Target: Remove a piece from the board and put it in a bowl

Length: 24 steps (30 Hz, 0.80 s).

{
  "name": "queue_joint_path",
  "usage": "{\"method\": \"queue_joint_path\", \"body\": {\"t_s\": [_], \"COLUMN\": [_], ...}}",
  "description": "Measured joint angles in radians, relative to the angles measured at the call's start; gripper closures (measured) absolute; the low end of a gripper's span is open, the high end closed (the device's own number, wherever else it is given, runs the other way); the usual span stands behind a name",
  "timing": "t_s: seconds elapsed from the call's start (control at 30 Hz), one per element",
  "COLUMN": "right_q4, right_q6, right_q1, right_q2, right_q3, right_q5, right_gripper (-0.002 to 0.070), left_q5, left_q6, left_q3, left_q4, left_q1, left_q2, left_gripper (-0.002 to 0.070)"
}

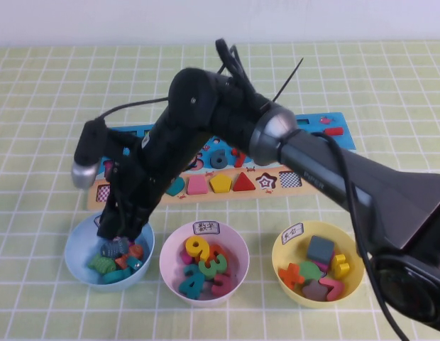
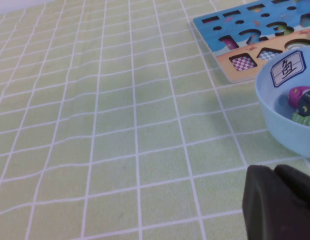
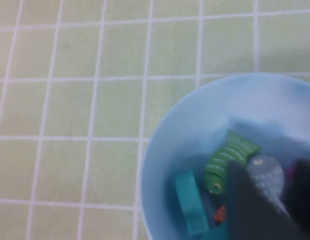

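Note:
My right gripper (image 1: 121,234) reaches across the table and down into the light blue bowl (image 1: 73,257) at the front left. In the right wrist view the gripper (image 3: 270,166) is shut on a small blue-grey piece (image 3: 267,182) with a rounded top, held just inside the bowl (image 3: 185,115). The piece also shows in the high view (image 1: 115,246) under the fingertips. The board (image 1: 316,122) lies behind the bowls, partly hidden by the arm. My left gripper (image 2: 276,175) is shut and empty, low over the cloth left of the bowl (image 2: 275,112); it is out of the high view.
A white-pink bowl (image 1: 170,249) with number pieces and a yellow bowl (image 1: 284,245) with shape pieces stand to the right of the blue bowl. A green fish (image 3: 222,160) and a teal piece (image 3: 190,205) lie in the blue bowl. The board's corner (image 2: 220,30) shows in the left wrist view.

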Motion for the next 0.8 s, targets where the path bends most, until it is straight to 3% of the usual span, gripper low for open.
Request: {"method": "queue_joint_path", "body": {"t_s": [0.1,0.2,0.37,0.57,0.8], "right_q4": [0.0,-0.007,-0.091,-0.153,-0.263], "right_q6": [0.064,0.157,0.304,0.365,0.429], "right_q1": [-0.019,-0.049,-0.105,-0.122,-0.122], "right_q2": [-0.018,-0.056,-0.146,-0.276,-0.507], "right_q3": [-0.033,-0.059,-0.062,-0.028,0.225], "right_q5": [0.017,0.019,0.023,0.031,0.01], "right_gripper": [0.0636,0.0675,0.0689,0.0691,0.0691], "left_q5": [0.0,0.0,0.0,0.0,0.0], "left_q6": [0.0,0.0,0.0,0.0,0.0], "left_q3": [0.0,0.0,0.0,0.0,0.0], "left_q4": [0.0,0.0,0.0,0.0,0.0], "left_q1": [0.0,0.0,0.0,0.0,0.0], "left_q2": [0.0,0.0,0.0,0.0,0.0], "left_gripper": [0.068,0.0679,0.068,0.068,0.0679]}}
